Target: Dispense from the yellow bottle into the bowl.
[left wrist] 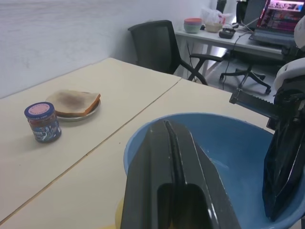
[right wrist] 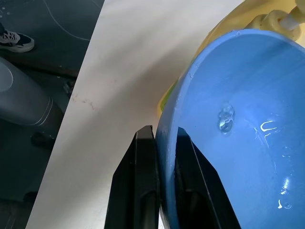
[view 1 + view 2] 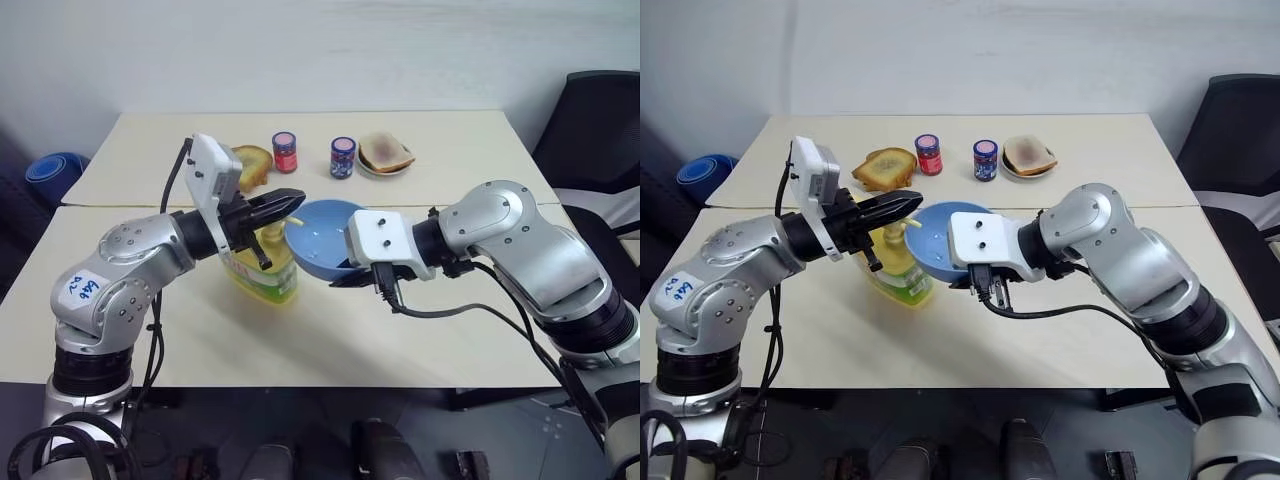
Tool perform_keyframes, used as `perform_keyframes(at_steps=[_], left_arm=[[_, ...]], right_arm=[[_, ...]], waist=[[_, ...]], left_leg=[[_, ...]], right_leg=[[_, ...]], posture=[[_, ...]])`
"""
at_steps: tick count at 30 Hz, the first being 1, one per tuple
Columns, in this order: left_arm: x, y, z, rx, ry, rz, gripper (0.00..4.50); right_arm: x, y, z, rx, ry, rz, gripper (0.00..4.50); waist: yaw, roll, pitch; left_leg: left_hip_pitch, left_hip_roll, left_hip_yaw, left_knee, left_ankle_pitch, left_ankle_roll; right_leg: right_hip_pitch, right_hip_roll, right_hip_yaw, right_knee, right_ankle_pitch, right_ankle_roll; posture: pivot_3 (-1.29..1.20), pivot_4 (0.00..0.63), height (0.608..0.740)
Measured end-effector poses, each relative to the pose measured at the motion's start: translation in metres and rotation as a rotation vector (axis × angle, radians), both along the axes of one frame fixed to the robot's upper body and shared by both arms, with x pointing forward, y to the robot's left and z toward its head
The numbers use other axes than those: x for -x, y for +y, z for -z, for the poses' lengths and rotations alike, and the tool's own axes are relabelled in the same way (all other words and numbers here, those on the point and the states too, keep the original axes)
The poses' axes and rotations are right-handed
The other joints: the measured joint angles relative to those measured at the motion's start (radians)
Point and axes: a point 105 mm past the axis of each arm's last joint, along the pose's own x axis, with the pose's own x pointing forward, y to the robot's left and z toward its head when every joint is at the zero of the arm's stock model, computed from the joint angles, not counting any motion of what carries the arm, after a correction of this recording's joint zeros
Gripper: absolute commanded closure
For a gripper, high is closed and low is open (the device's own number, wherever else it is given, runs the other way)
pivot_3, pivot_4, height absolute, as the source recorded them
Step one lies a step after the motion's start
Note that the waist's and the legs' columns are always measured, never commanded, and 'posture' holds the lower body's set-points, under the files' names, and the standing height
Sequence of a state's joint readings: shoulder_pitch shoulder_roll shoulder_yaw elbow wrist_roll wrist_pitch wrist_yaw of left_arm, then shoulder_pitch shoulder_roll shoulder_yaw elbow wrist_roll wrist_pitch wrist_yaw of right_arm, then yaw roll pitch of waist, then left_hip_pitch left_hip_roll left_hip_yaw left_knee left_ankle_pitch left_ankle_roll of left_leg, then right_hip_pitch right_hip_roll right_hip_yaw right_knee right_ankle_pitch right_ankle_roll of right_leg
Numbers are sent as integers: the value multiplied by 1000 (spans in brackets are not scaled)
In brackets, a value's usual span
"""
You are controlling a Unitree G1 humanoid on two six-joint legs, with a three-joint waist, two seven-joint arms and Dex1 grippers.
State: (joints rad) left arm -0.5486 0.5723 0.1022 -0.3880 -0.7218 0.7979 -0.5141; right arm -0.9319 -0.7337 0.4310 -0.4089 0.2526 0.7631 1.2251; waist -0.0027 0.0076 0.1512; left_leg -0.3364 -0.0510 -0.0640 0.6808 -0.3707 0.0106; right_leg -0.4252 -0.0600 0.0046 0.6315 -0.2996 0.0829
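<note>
The yellow bottle stands on the table, its pump top right beside the bowl's rim. My left gripper is shut and lies level across the pump head; whether it presses on it I cannot tell. The light-blue bowl is held tilted next to the bottle, with my right gripper shut on its near rim, one finger inside and one outside. A few clear drops sit on the bowl's inner wall. In the left wrist view, the shut fingers point over the bowl.
Behind the bottle are a red jar, a blue jar, toast on a white plate and a bare toast slice. A black chair stands at the right and a blue roll at the left.
</note>
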Motion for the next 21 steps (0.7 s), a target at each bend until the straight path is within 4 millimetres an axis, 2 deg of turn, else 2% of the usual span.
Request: perform_keyframes(at_steps=[5, 9, 12, 14, 17, 19, 21], left_arm=[[4, 6, -10, 138, 14, 67, 4482], [19, 32, -27, 163, -54, 130, 4482], [37, 56, -34, 94, -93, 171, 4482], [44, 66, -25, 52, -65, 184, 4482], [51, 86, 4, -6, 5, 144, 4482], [54, 97, 25, -49, 38, 100, 4482], [60, 107, 47, -116, 71, 62, 4482]], right_arm=[[-12, -12, 9, -28, 2, 44, 4500], [-42, -54, 26, -50, -28, 188, 4500], [-67, -91, 44, -29, -105, 271, 4500], [-79, -122, 66, 24, -120, 342, 4500], [-88, -163, 105, 62, -85, 409, 4500], [-87, -172, 123, 43, -54, 414, 4500], [-88, -171, 126, -18, -54, 403, 4500]], waist=[[2, -3, 1], [1, -8, 5], [-1, -8, 5], [-2, -7, 6], [-5, -6, 7], [-12, -4, 8], [-25, -1, 10]], left_leg=[[-3, 0, 0, 0, 0, 0], [-16, 0, -1, 3, 0, 0], [-19, -1, -1, 2, 0, 0], [-19, -1, 0, 2, 0, 0], [-19, -1, 0, 2, 0, 0], [-19, 0, 0, 2, 1, 0], [-19, 0, 0, 2, 1, 0]], right_leg=[[-2, 0, 0, -1, 0, 0], [-14, 0, -2, -1, 0, 0], [-19, 0, -3, 1, 0, 0], [-19, 0, -2, -2, 0, 0], [-18, 0, -2, -1, 0, 0], [-19, 0, -1, -1, 0, 0], [-19, 0, -1, 0, 0, 0]], posture=[[0, 150, 740], [0, 150, 740], [0, 150, 740], [0, 150, 740], [0, 150, 740], [0, 150, 740], [0, 150, 740]])
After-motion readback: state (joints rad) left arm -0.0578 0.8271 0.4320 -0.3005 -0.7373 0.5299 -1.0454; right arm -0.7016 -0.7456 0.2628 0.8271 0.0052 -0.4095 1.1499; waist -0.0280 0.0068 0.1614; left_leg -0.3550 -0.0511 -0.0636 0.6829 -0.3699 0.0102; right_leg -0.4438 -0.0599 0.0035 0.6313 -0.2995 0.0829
